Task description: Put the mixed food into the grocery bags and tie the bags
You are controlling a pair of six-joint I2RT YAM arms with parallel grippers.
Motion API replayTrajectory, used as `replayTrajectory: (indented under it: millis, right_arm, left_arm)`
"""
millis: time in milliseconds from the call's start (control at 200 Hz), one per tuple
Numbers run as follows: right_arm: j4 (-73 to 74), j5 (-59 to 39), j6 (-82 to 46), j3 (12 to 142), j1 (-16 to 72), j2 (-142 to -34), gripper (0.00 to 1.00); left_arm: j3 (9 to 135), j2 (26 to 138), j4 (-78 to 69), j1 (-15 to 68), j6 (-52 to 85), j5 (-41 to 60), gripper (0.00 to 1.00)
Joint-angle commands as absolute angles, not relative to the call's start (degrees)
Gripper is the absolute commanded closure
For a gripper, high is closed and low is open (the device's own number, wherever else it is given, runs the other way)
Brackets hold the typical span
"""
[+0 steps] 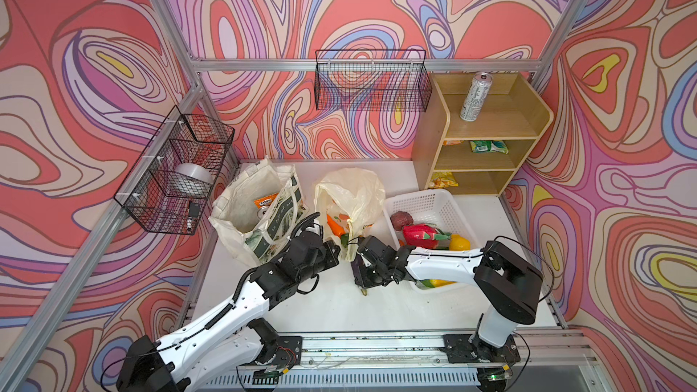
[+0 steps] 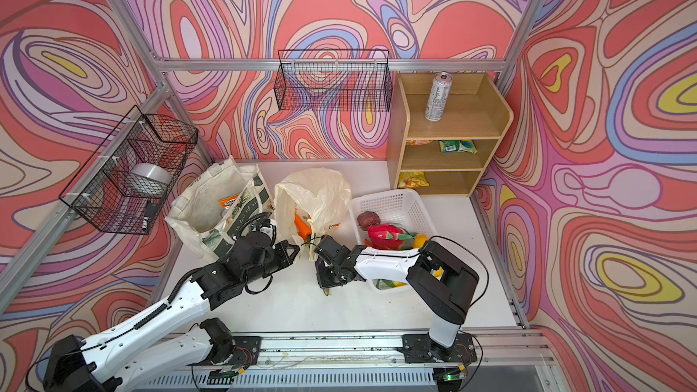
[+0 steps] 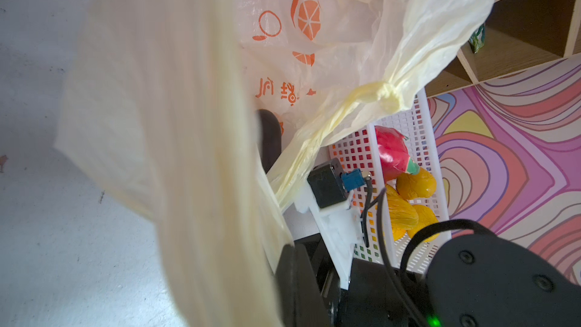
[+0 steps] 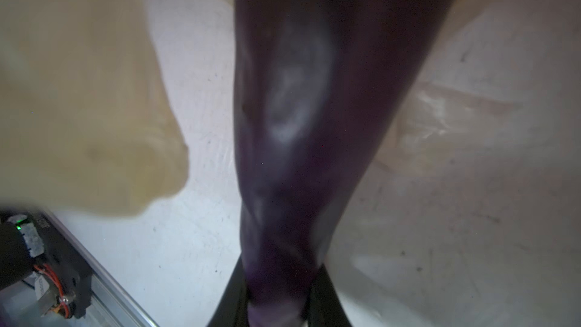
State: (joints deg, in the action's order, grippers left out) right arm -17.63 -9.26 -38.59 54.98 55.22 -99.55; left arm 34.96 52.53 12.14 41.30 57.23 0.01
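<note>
The pale-yellow plastic bag (image 1: pixel 350 190) (image 2: pixel 317 190) stands mid-table with an orange toy carrot (image 1: pixel 333 225) in its mouth. My left gripper (image 1: pixel 338 251) (image 2: pixel 297 252) is shut on the bag's near edge. In the left wrist view the bag's film (image 3: pixel 176 121) drapes over the jaws and only one black finger (image 3: pixel 268 139) shows. My right gripper (image 1: pixel 363 277) (image 4: pixel 278 297) points down at the table beside the bag, shut on a dark purple toy eggplant (image 4: pixel 298 105) (image 2: pixel 320 267). The canvas tote (image 1: pixel 245 197) stands open at the left with an orange packet (image 1: pixel 266 199) inside.
A white lattice basket (image 1: pixel 418 201) on the right holds a red dragon fruit (image 1: pixel 420 235) and yellow toy fruit (image 1: pixel 459 243). The wooden shelf (image 1: pixel 528 118) at the back right carries a silver can (image 1: pixel 474 96) and snack packets (image 1: pixel 488 146). Black wire baskets (image 1: pixel 371 81) (image 1: pixel 177 175) hang on the walls.
</note>
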Motion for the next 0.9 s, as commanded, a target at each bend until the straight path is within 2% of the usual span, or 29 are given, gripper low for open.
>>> replayTrajectory:
  millis: [0,190,366,391,471,496,546,706,896]
  right_arm:
    - [-17.87,-6.91,-38.86,56.7,55.46,-98.62,0.93]
    - [-21.11,-4.64,-36.47,61.85,55.13,-95.37,0.95]
    - [-22.23,-4.7,-33.18,70.58,50.41,-99.82,0.92]
    - [-21.72,-5.01,-32.89,71.81,49.24,-100.96,0.83]
    - [-22.31,-6.57,-31.52,76.1,45.9,-106.35,0.37]
    - [-22.51,-7.99,-31.13,76.96,45.16,-107.35,0.3]
    - [-22.55,-10.4,-30.61,76.87,44.61,-107.19,0.25]
    - [-22.52,-15.03,-30.13,69.72,44.63,-98.3,0.23]
    - [-25.16,-15.74,-31.61,61.76,44.65,-85.95,0.3]
  left_arm:
    - [34.72,52.38,11.42,41.55,57.54,0.14,1.0]
    - [34.55,52.07,11.51,41.57,57.57,0.09,1.0]
    - [34.51,52.71,10.92,41.57,57.7,0.68,1.0]
    - [34.61,52.9,10.83,41.51,57.74,0.82,1.0]
    - [34.49,53.45,10.06,41.57,58.0,1.27,1.0]
    - [34.54,53.65,9.89,41.53,58.01,1.39,1.0]
    - [34.77,53.83,9.93,41.57,58.01,1.43,1.0]
    - [34.47,53.62,9.33,41.55,58.1,1.0,1.0]
    - [34.04,54.74,8.18,41.57,58.52,1.06,1.0]
